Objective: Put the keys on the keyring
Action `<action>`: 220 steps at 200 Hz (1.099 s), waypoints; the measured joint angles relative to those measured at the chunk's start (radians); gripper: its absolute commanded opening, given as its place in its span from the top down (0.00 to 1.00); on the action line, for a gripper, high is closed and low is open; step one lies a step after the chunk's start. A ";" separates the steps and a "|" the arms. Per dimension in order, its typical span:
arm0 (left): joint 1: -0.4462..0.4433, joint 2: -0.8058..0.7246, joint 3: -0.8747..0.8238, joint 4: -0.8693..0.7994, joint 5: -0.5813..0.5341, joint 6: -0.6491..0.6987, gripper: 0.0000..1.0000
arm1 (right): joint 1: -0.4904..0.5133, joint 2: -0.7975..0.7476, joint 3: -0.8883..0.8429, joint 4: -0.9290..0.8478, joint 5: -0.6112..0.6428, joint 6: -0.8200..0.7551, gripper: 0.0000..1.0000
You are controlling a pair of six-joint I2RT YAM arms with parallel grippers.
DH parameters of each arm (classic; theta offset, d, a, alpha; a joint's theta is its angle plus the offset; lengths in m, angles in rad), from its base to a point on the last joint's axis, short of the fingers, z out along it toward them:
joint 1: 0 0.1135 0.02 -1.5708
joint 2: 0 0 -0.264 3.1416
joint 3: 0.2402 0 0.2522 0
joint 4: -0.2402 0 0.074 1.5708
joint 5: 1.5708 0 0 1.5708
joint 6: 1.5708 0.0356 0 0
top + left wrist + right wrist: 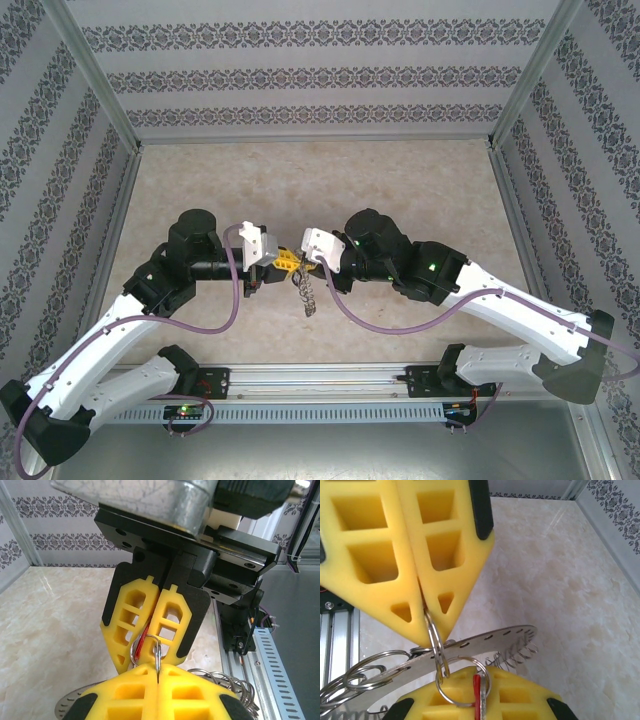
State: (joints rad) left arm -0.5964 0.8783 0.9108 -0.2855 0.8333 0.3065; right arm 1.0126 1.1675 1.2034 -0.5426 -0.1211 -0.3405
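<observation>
A pale marbled tabletop (400,180) lies inside walls of striped floral wallpaper (320,75), and the two arms meet nose to nose above its middle. The left gripper (427,616) has its yellow fingers pressed together on a thin steel wire loop (435,640). The right gripper (477,674) is squeezed tight on the small red plastic key tag (477,695), which stands edge-up between its pads with a little round split ring (440,687) around it. Just behind these, the flat grey perforated metal keyring (485,642) hangs tilted under the left fingertips. A short coiled spring (517,655) sits at one end of it and a cluster of loose wire rings (365,667) at the other, all clear of the table. The likeliest trouble is slippage. The dangling bundle drags on a loop held only by soft fingertips, so a sideways pull from either arm could twist the wire out of the pinch, or lever the tag from the right pads. The fingertips almost touch, so a small misjudged push could jam them together. I cannot tell whether the split ring already passes through the wire loop or merely crosses it. The tag's lower end is cut off by the frame, and from above the whole junction is too small to read.
</observation>
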 measured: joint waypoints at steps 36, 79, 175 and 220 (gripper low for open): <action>0.000 0.029 0.012 -0.030 -0.008 0.008 1.00 | 0.006 -0.002 0.000 -0.002 0.000 -0.006 1.00; 0.000 0.060 0.052 -0.079 -0.023 0.028 1.00 | 0.006 -0.011 0.001 -0.010 0.001 -0.011 1.00; 0.000 0.083 0.079 -0.116 -0.023 0.050 1.00 | 0.006 0.004 0.043 -0.068 0.000 -0.047 1.00; 0.000 0.084 0.079 -0.132 -0.023 0.054 1.00 | 0.006 0.036 0.074 -0.107 0.000 -0.062 1.00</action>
State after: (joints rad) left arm -0.5964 0.9623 0.9897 -0.4179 0.8108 0.3603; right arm 1.0187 1.2037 1.2774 -0.6498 -0.1211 -0.4023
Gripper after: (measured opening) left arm 0.052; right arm 0.085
